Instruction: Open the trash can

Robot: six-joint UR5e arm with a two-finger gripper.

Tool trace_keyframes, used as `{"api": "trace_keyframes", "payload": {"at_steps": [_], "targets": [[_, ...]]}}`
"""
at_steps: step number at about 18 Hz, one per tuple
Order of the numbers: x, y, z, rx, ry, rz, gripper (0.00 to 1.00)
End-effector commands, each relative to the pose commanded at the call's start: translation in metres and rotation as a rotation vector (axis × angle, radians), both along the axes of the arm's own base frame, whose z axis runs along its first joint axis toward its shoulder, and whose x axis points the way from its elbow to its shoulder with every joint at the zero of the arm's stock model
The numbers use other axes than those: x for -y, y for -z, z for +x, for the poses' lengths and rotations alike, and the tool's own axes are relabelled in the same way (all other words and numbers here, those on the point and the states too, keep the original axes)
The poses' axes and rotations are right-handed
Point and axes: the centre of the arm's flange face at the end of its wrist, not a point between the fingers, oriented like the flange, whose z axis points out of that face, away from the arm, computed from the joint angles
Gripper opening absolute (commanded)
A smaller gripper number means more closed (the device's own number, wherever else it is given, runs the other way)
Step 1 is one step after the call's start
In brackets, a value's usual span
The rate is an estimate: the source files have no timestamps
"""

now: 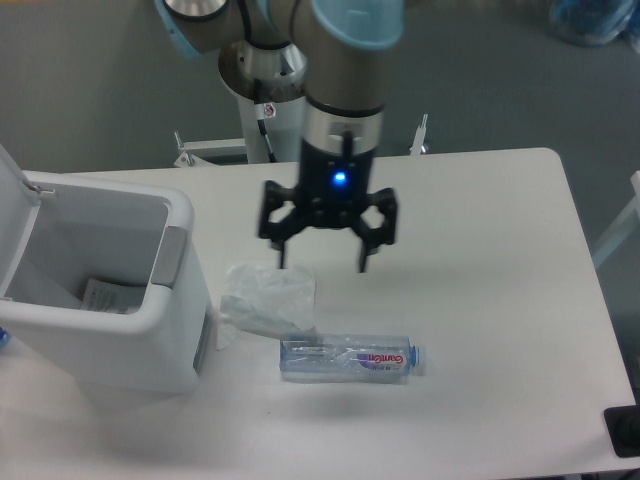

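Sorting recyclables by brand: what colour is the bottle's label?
White with red and purple print, on the bottle in the camera view.

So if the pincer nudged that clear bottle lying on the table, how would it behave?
The bottle lies on its side, so it would probably roll rather than tip. It looks clear and possibly empty, so likely light and easily shoved. Its smooth plastic may slip in a grip.

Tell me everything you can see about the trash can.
The trash can is a large white boxy plastic bin with rounded corners, standing on the table's left side. Its lid is swung up at the left, leaving the top open. A grey tab sits on the right rim. Some paper lies inside. Nothing grips it.
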Motion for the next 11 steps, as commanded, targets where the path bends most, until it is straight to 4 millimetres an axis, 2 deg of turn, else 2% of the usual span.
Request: {"api": "trace_keyframes", "payload": {"at_steps": [1, 2, 3, 5, 7, 9, 11], "targets": [[0.008, 0.016, -0.015, -0.014, 0.053, -0.048, 1.00], [0.025, 0.029, -0.029, -0.030, 0.095, -0.099, 1.00], [0.032, 0.035, -0.033, -0.054, 0.159, -0.124, 1.00], [0.031, 0.047, -0.041, -0.075, 0.278, -0.148, 1.00], [0.029, 0.069, -0.058, -0.095, 0.363, -0.194, 1.00], [0.045, 0.077, -0.077, -0.119, 0.405, -0.256, 1.00], [0.046, 0.084, -0.081, -0.126, 0.462, -0.269, 1.00]]}}
